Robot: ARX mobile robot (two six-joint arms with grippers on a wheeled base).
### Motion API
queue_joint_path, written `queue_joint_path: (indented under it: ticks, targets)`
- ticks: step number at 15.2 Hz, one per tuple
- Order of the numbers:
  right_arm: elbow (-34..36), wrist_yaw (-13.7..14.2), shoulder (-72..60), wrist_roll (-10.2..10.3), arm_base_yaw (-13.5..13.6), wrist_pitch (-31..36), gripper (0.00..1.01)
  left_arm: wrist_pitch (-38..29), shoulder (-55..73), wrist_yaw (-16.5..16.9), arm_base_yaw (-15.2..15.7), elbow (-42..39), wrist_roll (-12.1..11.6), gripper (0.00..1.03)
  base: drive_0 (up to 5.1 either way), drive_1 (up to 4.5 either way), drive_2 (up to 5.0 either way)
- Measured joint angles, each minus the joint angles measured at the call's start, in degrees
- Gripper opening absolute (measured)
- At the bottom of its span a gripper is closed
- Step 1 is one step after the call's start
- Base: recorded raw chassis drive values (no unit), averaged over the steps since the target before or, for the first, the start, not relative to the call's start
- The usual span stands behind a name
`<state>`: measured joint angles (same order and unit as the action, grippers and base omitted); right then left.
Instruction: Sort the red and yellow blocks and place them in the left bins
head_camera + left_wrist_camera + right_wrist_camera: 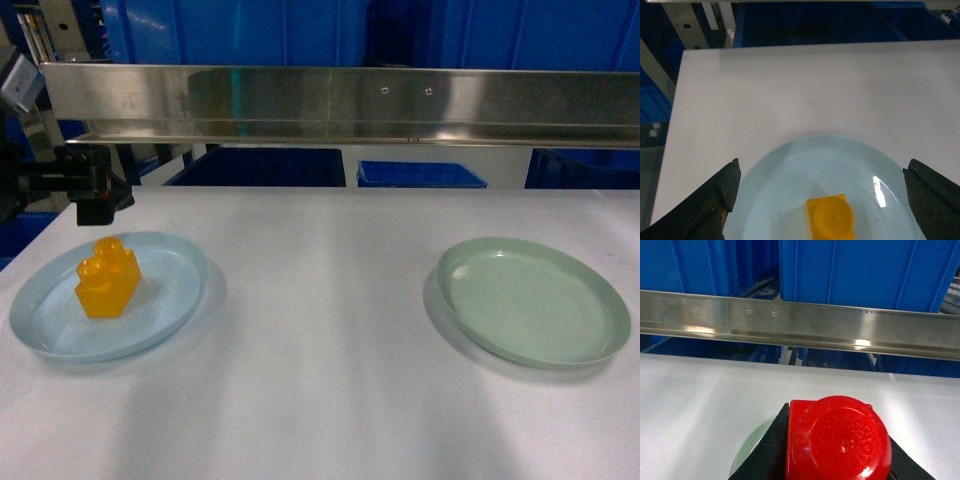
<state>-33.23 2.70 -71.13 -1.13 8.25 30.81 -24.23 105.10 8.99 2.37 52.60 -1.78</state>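
An orange-yellow stepped block [107, 278] stands on a pale blue plate [170, 300] at the table's left. My left gripper [100, 198] hovers above and behind it. In the left wrist view this gripper [821, 167] is open, its black fingers [715, 200] wide apart on either side of the yellow block [831, 219] below. My right gripper [836, 432] is shut on the red block [840, 445], whose round stud faces the camera, above the edge of a green plate [751, 450]. It is out of the head view. Blue bins [262, 168] sit beyond the table's far edge.
A pale green plate [533, 300] lies on the right of the white table. A steel rail [340, 100] runs across above the far edge, with a second blue crate [420, 175] behind it. More blue crates [860, 275] stand past the rail [800, 322].
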Motion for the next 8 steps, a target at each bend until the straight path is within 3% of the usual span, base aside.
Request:
queue_joint_path:
  ticks: [4, 8]
  targets:
    - [0.00, 0.00, 0.00, -0.02, 0.00, 0.00, 0.27, -1.46, 6.71, -4.83, -3.85, 0.31, 2.21, 0.98, 0.0, 0.00, 0.0]
    - [0.00, 0.00, 0.00, -0.02, 0.00, 0.00, 0.27, -3.32, 8.70, -7.19, -4.79, -1.90, 4.42, 0.98, 0.0, 0.00, 0.0]
